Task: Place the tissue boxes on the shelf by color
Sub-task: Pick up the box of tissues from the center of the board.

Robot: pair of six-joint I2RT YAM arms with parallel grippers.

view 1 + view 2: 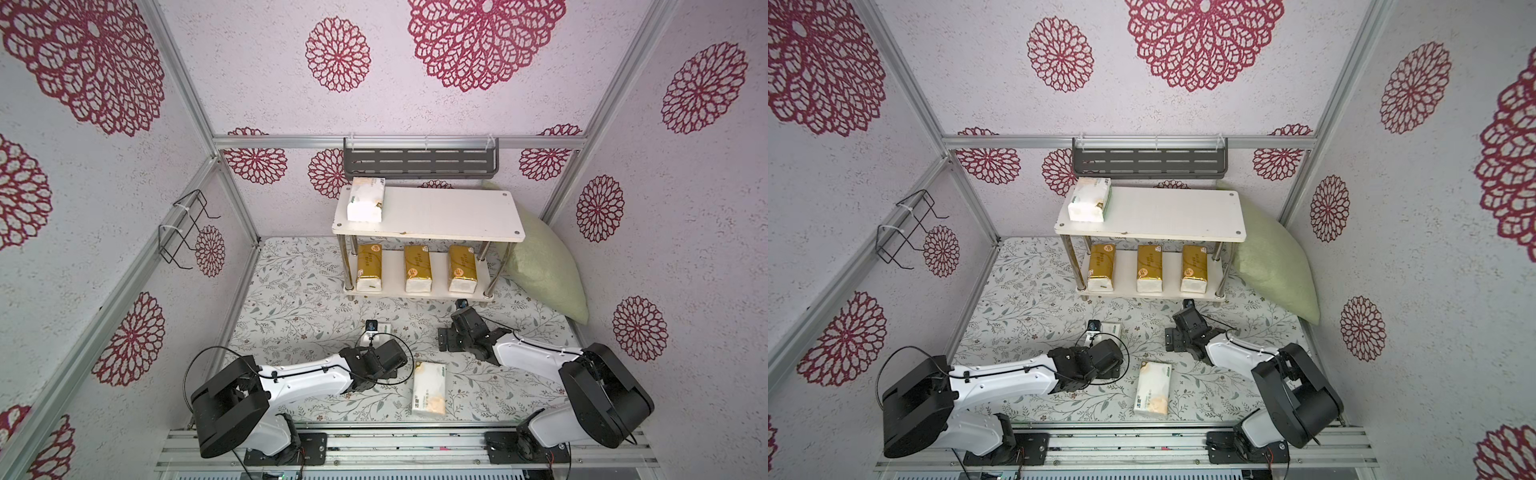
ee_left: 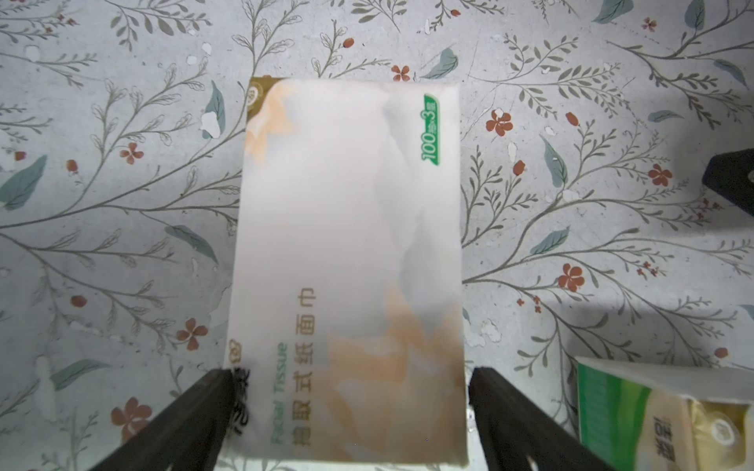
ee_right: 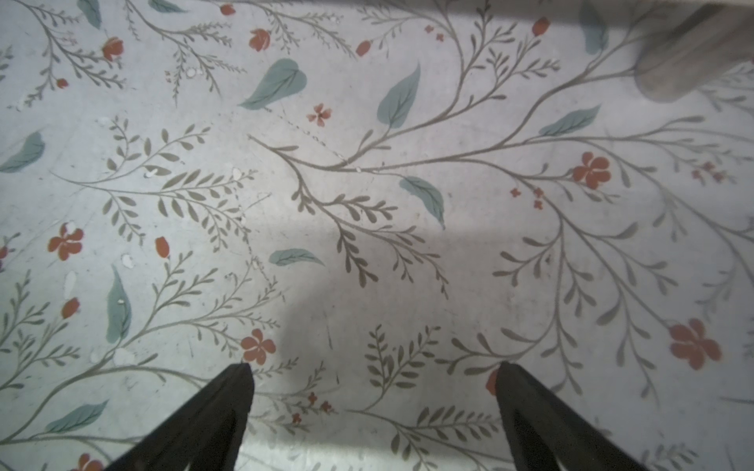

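On the floral mat [image 2: 612,244], a white tissue pack [image 2: 351,253] reads "Facial Tissue"

**Lettering on the tissue packs, legible only from the left wrist view**

The white tissue pack [image 2: 351,265] in the middle of the left wrist frame carries a green tag [image 2: 431,129] near its upper right corner. The tag shows "100" and "3" in white, each followed by a small character too fine to read. Toward the lower left, turned sideways, stand pale green "Facial Tissue" and, beside it in brownish gold, "抽取式纸面巾". A second pack [image 2: 669,416] at the lower right of that frame shows dark characters, too blurred to read. In both top views, the print on the three gold packs [image 1: 417,268] at centre frame and on the upper white pack [image 1: 366,199] above them is too small to read.
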